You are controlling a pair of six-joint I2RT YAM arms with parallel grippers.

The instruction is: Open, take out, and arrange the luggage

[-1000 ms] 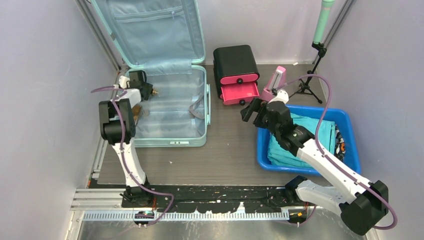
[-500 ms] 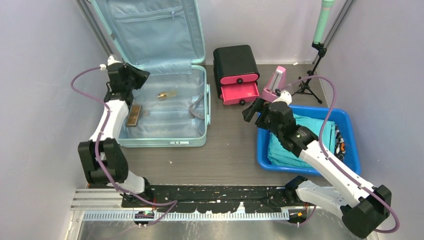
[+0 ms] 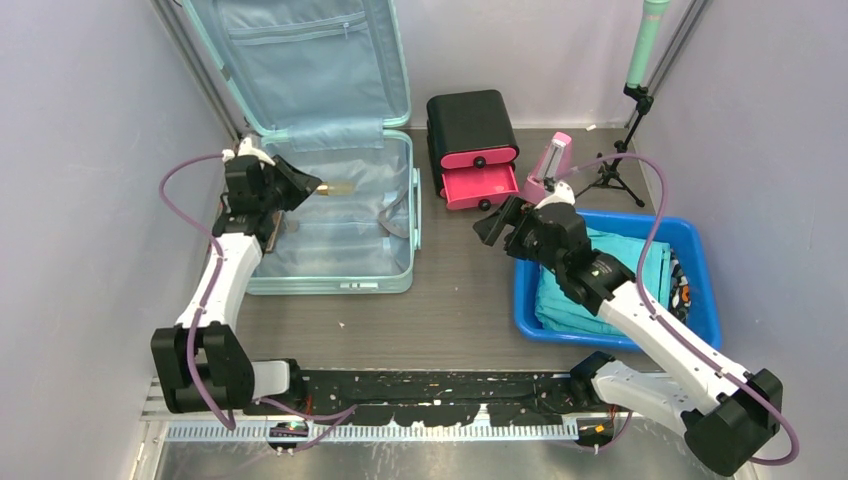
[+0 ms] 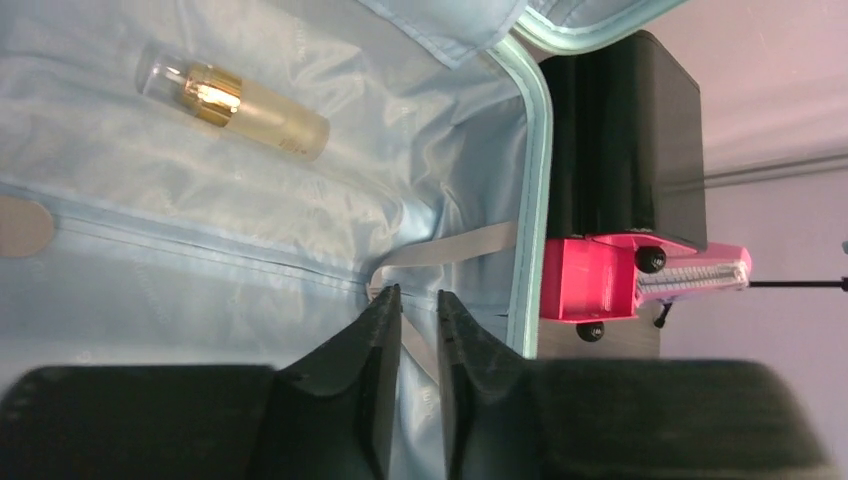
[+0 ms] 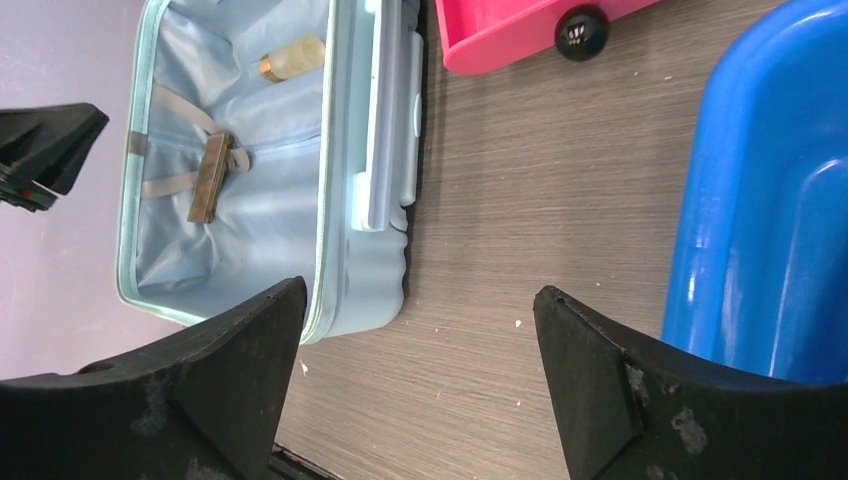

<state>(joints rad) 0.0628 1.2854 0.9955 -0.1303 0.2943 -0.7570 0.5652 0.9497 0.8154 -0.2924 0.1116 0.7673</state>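
Right gripper (image 3: pixel 497 222), jaws wide apart and empty, hangs over the table between the blue tub (image 3: pixel 523 300) and the luggage (image 3: pixel 330 285), which lies open at far left, its lid upright. Farther in, the left gripper (image 4: pixel 418 300), jaws nearly together on nothing, hovers over the lining. The bottle (image 4: pixel 235 100) lies just right of its fingertips, long axis left-right, so the left arm is judged nearer.

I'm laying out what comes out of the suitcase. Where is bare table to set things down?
Bare table lies between the suitcase and the blue tub, running forward to the near edge. The back is crowded: drawer box, pink stand, tripod. The tub holds cloth.
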